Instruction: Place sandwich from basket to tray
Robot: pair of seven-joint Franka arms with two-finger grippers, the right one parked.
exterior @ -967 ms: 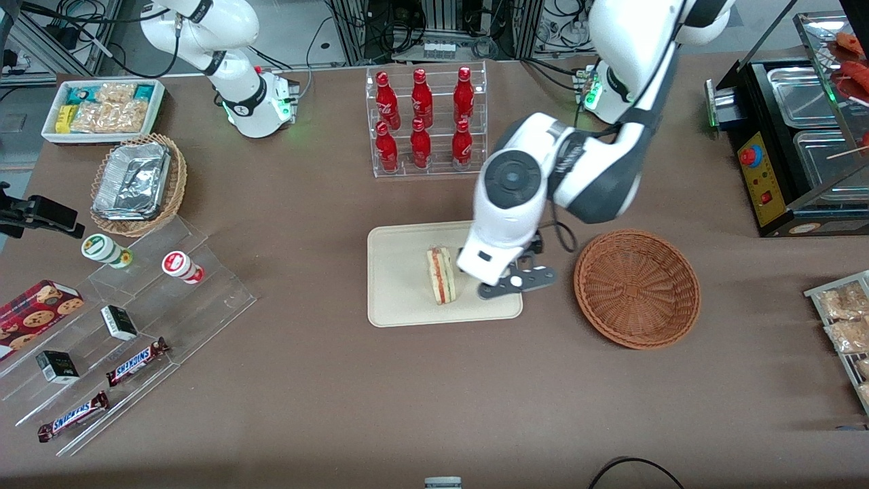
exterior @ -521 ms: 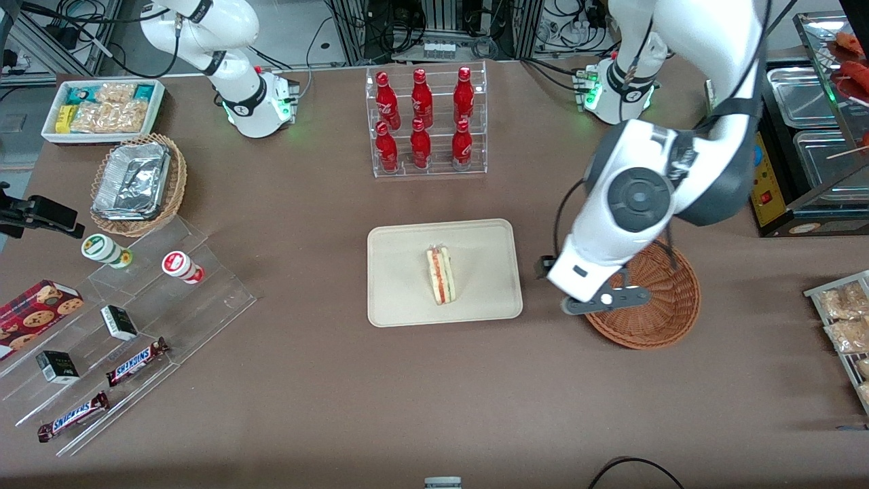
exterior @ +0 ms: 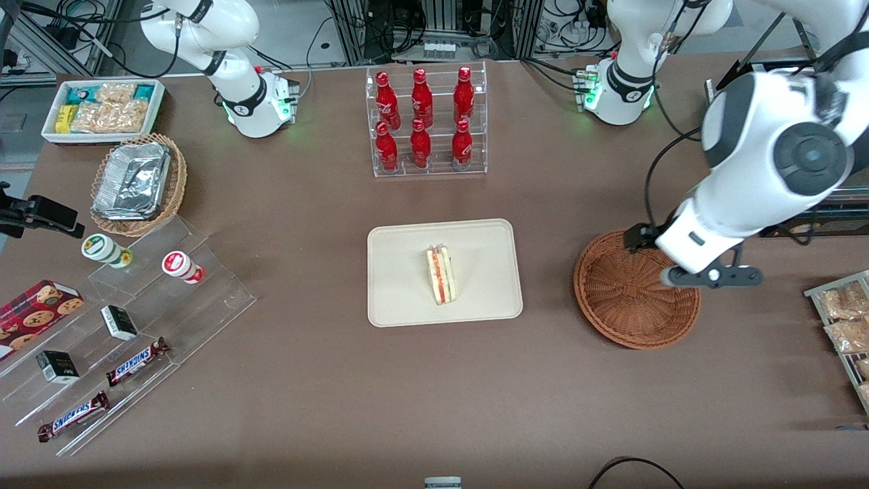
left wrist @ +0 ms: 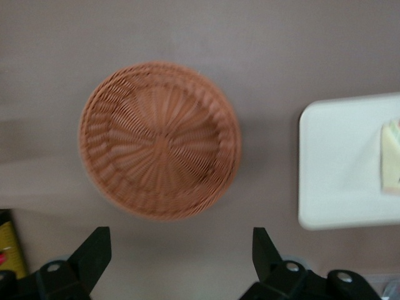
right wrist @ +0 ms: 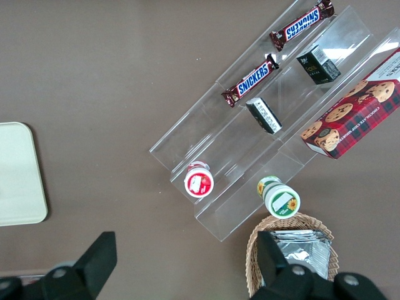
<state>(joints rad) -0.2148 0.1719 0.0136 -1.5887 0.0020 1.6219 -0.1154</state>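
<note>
The sandwich (exterior: 441, 275) lies on the beige tray (exterior: 400, 285) in the middle of the table, with its red and yellowish layers facing up. It also shows in the left wrist view (left wrist: 390, 156) on the tray (left wrist: 337, 169). The reddish-brown basket (exterior: 628, 299) stands beside the tray toward the working arm's end and is empty; the left wrist view (left wrist: 159, 137) shows its bare bottom. My left gripper (exterior: 713, 277) is raised over the basket's rim on the side away from the tray. It is open and holds nothing (left wrist: 181, 244).
A clear rack of red bottles (exterior: 424, 122) stands farther from the camera than the tray. A black appliance (exterior: 781, 136) and bagged snacks (exterior: 842, 319) are at the working arm's end. A stepped acrylic display (exterior: 122, 326), a tan basket (exterior: 139, 183) and a white bin (exterior: 102, 109) are at the parked arm's end.
My gripper has moved from beside the sandwich on the tray, across the basket, toward the working arm's end. The sandwich has stayed still on the tray.
</note>
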